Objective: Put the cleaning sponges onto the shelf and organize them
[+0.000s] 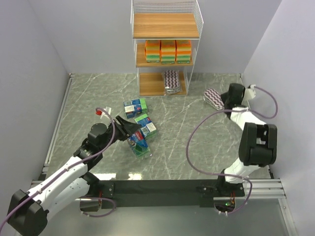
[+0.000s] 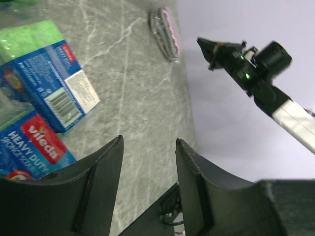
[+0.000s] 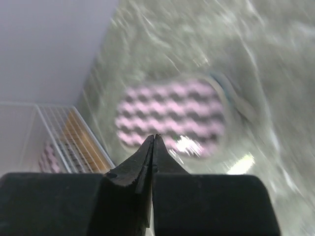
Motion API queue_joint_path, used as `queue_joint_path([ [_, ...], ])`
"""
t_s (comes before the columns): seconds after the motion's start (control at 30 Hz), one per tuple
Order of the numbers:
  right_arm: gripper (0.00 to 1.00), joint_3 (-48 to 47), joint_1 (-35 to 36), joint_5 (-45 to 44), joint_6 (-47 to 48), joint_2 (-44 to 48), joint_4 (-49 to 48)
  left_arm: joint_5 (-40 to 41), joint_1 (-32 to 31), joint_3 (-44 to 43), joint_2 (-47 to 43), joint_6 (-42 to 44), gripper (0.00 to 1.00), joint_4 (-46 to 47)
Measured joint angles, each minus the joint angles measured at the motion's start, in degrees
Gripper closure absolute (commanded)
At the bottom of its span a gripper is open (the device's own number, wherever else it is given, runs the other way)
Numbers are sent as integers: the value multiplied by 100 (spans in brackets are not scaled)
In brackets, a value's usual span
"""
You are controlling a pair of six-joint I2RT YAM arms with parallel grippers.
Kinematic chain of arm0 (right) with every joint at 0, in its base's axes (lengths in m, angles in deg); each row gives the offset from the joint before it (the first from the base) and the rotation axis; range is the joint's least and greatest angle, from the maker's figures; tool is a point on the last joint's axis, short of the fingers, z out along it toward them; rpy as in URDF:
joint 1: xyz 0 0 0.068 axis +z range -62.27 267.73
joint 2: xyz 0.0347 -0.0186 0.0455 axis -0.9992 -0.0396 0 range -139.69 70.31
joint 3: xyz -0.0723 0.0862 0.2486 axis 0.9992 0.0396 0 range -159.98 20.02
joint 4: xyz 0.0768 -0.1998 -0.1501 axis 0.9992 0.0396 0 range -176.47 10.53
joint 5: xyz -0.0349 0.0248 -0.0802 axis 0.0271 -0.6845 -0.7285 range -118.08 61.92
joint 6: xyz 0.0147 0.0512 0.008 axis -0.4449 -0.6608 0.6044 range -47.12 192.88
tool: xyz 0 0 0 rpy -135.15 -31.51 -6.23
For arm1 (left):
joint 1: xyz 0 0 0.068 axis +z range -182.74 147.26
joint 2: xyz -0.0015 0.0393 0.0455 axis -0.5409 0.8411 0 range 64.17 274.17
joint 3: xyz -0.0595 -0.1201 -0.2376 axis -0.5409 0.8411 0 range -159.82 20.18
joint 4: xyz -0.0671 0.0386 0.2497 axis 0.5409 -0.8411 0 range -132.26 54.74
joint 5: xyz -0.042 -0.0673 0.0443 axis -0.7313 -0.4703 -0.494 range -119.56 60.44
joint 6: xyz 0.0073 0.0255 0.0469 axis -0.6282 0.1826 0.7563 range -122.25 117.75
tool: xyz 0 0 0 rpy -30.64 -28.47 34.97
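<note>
Shelf [image 1: 165, 49]: upright at the back wall, white wire frame, brown boards.
Orange blocks [image 1: 168, 51]: side by side on the middle board, yellow and green layers showing.
Shelved pad [image 1: 172, 81]: purple-white wavy stripes, on the bottom board, toward its right side.
Loose pad [image 1: 214, 97]: flat on the table [image 1: 172, 147], right of the shelf and apart from it (blurred in the right wrist view).
Blue-green packs [image 1: 146, 126]: several, clustered on the table left of centre, in front of the shelf.
Left gripper [image 2: 148, 142]: jaws spread, nothing between them, well above the table just beside the packs.
Right gripper [image 3: 154, 137]: jaws pressed together, pinching nothing, tips aimed at the near edge of the loose pad; not touching it.
</note>
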Motion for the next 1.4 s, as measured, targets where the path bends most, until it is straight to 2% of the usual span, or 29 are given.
queue_joint_path([
  [0.17, 100, -1335, -166, 52, 334, -743, 221, -50, 0, 85, -308, -133, 48, 90],
  [0.47, 100, -4343, -452, 496, 857, -3185, 1495, -52, 0, 111, -527, -173, 48, -24],
  [0.6, 100, -4946, -501, 813, 1051, -3906, 2072, -50, 0, 118, -612, -197, 48, -98],
  [0.73, 100, -4942, -503, 1058, 1132, -3985, 2549, -48, -2, 177, -715, -212, 48, -131],
  [0.87, 100, -4669, -503, 1436, 1147, -3792, 2627, -48, -2, 234, -691, -232, 48, -114],
  [1.03, 100, -3082, -411, 1864, 1126, -2824, 2406, -72, -2, 332, -289, -291, 48, 166],
  [1.2, 100, -1631, -210, 2358, 1032, -1897, 2103, -229, -17, 426, 474, -400, 48, 531],
  [1.4, 100, 0, 284, 2756, 905, -721, 1698, -286, -380, 341, 1460, -402, 50, 1158],
])
